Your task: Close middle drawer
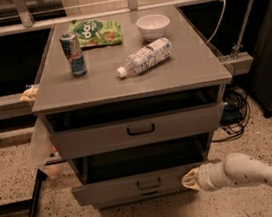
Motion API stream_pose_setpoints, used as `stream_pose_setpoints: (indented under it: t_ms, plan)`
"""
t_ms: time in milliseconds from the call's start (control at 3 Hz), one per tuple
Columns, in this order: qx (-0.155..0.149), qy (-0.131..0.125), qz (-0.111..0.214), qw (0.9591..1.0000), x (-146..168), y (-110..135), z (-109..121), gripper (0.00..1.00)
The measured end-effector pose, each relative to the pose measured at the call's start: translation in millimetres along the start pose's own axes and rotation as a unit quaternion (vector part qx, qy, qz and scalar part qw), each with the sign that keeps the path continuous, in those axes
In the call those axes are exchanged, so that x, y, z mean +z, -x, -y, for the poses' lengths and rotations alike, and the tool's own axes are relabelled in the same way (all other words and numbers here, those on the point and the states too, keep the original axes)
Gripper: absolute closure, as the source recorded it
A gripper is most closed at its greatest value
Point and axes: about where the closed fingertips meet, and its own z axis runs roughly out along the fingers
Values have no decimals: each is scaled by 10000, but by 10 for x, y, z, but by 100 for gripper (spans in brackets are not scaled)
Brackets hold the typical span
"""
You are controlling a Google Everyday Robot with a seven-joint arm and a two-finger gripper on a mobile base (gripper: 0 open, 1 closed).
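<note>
The middle drawer (pixel 117 190) is the low, flat grey front with a small dark loop handle (pixel 148 183), low on the grey cabinet. It stands pulled out, with a dark gap above it. My gripper (pixel 189 180), on a white arm coming in from the lower right, is at the right end of this drawer front, touching it or very close to it. The taller-fronted drawer (pixel 94 138) above it, with a bigger black handle, is also pulled out.
The cabinet top (pixel 191 72) holds a can (pixel 73 54), a green snack bag (pixel 96 32), a white bowl (pixel 153 26) and a lying water bottle (pixel 144 58). Cables (pixel 233 112) lie right of the cabinet. A black leg (pixel 33 211) slants at the lower left on speckled floor.
</note>
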Motion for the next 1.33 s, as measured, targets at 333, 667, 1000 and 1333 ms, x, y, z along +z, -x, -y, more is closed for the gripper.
stream_pose_setpoints:
  t_ms: [333, 667, 1000, 1333]
  plan:
    - [-81, -66, 5, 9999, 21, -3, 0, 100]
    - [-383, -424, 11, 9984, 72, -22, 77, 100]
    - [-737, -947, 55, 9928, 127, -45, 245, 100]
    - [-970, -1364, 154, 9858, 171, -49, 413, 100]
